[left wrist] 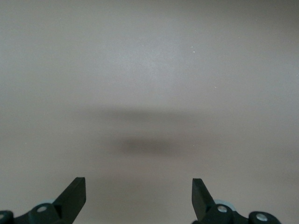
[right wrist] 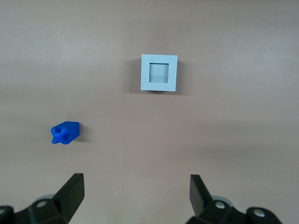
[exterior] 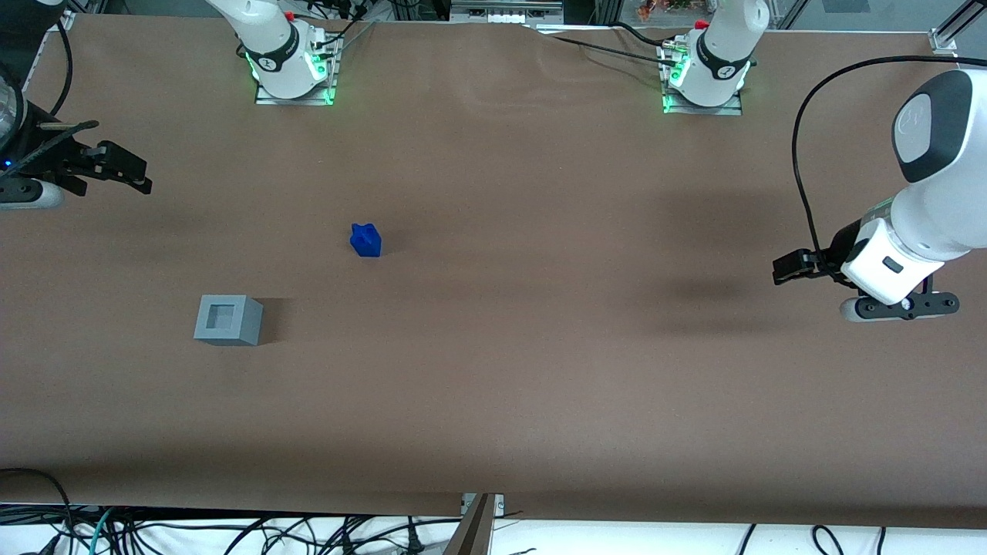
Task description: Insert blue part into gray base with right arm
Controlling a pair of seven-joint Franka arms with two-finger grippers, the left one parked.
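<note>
The blue part lies on the brown table, a small bright-blue block with a notched top. The gray base stands upright nearer to the front camera, its square recess facing up and nothing in it. The two are well apart. My right gripper hangs above the working arm's end of the table, away from both things and farther from the front camera than they are. In the right wrist view the gripper is open and empty, with the blue part and the gray base both on the table below it.
The brown table spreads wide around both things. Two arm mounts with green lights stand along its farthest edge. The parked arm hangs at its own end. Cables lie below the table's front edge.
</note>
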